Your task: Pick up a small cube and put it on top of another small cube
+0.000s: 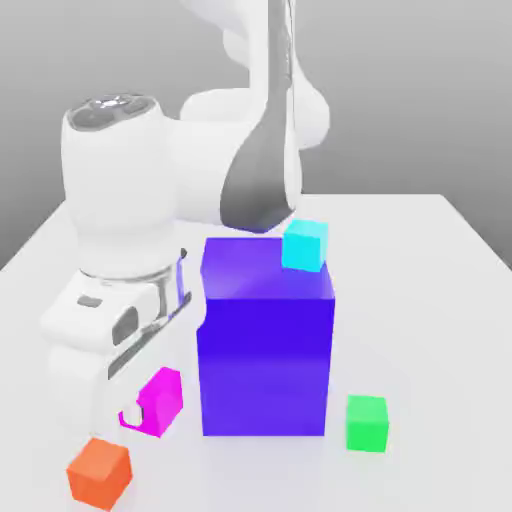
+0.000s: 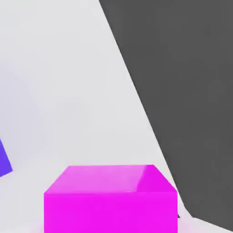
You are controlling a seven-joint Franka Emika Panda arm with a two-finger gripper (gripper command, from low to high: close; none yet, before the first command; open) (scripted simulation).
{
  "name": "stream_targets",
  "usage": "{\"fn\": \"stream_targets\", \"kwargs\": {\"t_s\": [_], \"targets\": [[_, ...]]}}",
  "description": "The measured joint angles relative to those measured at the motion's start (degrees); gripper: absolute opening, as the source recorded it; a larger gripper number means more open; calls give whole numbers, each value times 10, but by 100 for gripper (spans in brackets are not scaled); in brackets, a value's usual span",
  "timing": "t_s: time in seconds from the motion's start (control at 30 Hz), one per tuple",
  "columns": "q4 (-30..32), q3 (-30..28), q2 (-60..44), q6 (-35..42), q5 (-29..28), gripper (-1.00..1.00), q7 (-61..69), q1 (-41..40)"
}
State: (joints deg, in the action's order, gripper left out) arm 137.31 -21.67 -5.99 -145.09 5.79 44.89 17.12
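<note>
The gripper (image 1: 135,415) is clamped on the pink cube (image 1: 160,400), low beside the blue block (image 1: 265,350). The exterior view shows the green cube (image 1: 367,422) well apart, past the block. The hand view has the pink cube (image 2: 110,200) up close over the table (image 2: 68,91).
</note>
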Motion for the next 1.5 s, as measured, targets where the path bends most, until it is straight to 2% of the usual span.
{"fn": "stream_targets", "kwargs": {"t_s": [0.43,0.9,1.2,1.47,1.5], "targets": [[15,107,20,10,-38,-100,126,178],[171,94,83,-70,-69,-100,-33,160],[172,97,37,-127,-58,-100,-31,164],[170,116,-31,-183,-7,-100,5,153],[170,119,-38,-187,0,100,10,151]]}}
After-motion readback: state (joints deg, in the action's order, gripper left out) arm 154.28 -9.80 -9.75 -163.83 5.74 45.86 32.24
